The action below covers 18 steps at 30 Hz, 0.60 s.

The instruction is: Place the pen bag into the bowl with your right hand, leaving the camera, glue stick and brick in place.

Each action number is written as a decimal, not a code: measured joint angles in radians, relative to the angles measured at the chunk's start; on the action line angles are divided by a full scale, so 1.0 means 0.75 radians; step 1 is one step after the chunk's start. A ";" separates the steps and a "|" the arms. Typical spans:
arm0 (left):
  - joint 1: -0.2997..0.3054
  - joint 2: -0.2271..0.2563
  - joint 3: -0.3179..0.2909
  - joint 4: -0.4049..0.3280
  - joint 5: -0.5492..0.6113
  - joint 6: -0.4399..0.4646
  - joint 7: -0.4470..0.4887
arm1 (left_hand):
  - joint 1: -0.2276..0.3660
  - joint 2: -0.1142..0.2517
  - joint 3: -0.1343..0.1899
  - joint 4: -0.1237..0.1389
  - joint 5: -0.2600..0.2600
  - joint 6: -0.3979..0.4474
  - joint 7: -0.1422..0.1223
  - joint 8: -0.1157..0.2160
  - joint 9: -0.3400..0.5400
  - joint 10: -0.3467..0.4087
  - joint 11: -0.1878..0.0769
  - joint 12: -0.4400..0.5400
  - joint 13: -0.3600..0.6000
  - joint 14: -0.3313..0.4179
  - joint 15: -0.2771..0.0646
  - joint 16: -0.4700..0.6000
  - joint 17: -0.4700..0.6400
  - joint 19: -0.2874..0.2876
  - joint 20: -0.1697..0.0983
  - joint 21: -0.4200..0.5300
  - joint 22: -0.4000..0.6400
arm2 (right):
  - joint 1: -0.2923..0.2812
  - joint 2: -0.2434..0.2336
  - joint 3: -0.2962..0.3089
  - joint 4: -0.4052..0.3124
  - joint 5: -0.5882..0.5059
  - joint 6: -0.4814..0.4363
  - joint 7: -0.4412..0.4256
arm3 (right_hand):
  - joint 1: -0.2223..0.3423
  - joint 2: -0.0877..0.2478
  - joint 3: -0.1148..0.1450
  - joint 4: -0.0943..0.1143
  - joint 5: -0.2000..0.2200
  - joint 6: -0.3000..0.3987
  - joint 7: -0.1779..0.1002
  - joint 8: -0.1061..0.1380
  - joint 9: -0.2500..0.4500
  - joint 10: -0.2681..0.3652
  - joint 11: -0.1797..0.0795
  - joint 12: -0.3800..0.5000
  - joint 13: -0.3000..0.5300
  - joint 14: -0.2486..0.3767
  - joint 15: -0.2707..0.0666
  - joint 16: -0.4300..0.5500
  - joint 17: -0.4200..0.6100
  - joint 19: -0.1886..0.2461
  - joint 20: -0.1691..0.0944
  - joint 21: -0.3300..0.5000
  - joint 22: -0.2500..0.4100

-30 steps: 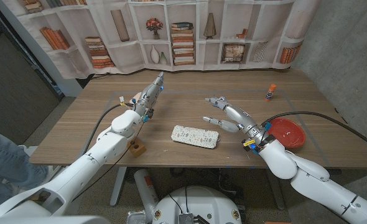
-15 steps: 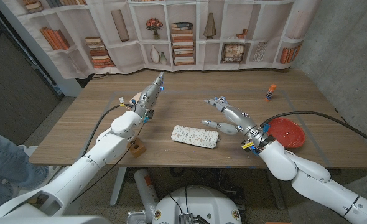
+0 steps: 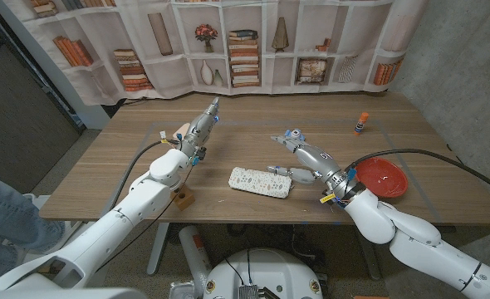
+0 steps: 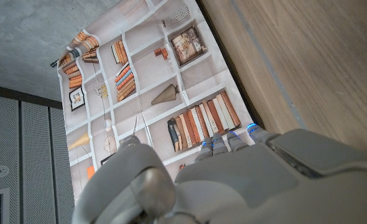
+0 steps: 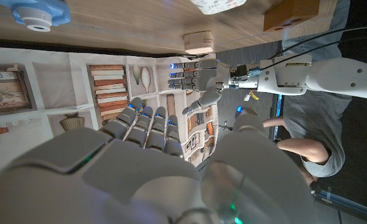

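The left hand [image 3: 197, 131] is held above the surface [image 3: 104, 178] with fingers straight and together, holding nothing; the brick [image 3: 183, 198] sits near its forearm. The pen bag [image 3: 262, 182] lies at centre, with the right hand [image 3: 305, 158], fingers spread and empty, just beside its right end. It should probably straddle the bag mid-length and close firmly (soft fabric may sag). The red bowl [image 3: 381, 176] waits right; the glue stick [image 3: 361, 124] stands behind it, clear of the likely carry path.

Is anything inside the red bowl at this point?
Nothing shows inside the red bowl; its visible interior looks bare. The right arm's wrist covers its near-left rim, so that part cannot be checked. The pen bag lies on the table, beside the open right hand.
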 measured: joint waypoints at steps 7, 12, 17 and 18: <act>0.004 -0.003 0.001 0.005 0.000 0.001 0.001 | 0.005 0.005 -0.004 -0.004 0.000 0.007 -0.007 0.000 0.000 0.000 0.000 0.000 0.000 0.000 0.000 0.000 0.000 0.000 0.000 0.000 0.000 | 0.014 -0.008 -0.018 -0.004 -0.015 -0.021 0.000 | 0.007 -0.007 0.000 0.000 0.005 -0.005 -0.029 0.000 0.000 -0.018 -0.018 -0.008 0.000 0.002 0.002 0.000 0.000 0.009 0.009 -0.013 0.000; 0.007 -0.004 0.001 0.010 -0.002 0.001 0.002 | 0.005 0.005 -0.004 -0.004 0.000 0.007 -0.007 0.000 0.000 0.000 0.000 0.000 0.000 0.000 0.000 0.000 0.000 0.000 0.000 0.000 0.000 | 0.021 -0.009 -0.028 -0.009 -0.030 -0.042 0.007 | 0.037 -0.012 -0.005 -0.006 0.020 -0.012 -0.050 0.000 0.000 -0.041 -0.030 -0.016 0.000 0.006 0.052 0.000 0.000 0.024 0.053 -0.023 0.000; 0.010 -0.004 0.001 0.017 -0.005 -0.001 0.001 | 0.005 0.005 -0.009 0.002 0.000 0.014 0.000 0.000 0.000 0.000 0.000 0.000 0.000 -0.003 0.009 0.000 0.000 0.000 0.000 0.000 0.000 | 0.029 -0.012 -0.043 -0.025 -0.054 -0.083 0.022 | 0.053 -0.015 0.000 -0.011 0.025 -0.014 -0.052 0.000 0.000 -0.053 -0.028 -0.016 0.000 0.006 0.094 0.000 -0.003 0.033 0.091 -0.034 0.000; 0.010 -0.004 0.001 0.018 -0.005 -0.001 0.000 | 0.005 0.005 -0.009 0.002 0.000 0.014 0.000 0.000 0.000 0.000 0.000 0.000 0.000 -0.001 0.011 0.000 0.000 0.000 0.000 0.000 0.000 | 0.030 -0.013 -0.045 -0.028 -0.058 -0.089 0.025 | 0.057 -0.019 0.000 -0.011 0.025 -0.017 -0.055 0.000 0.000 -0.055 -0.030 -0.016 0.000 0.006 0.094 0.000 -0.004 0.033 0.091 -0.034 0.000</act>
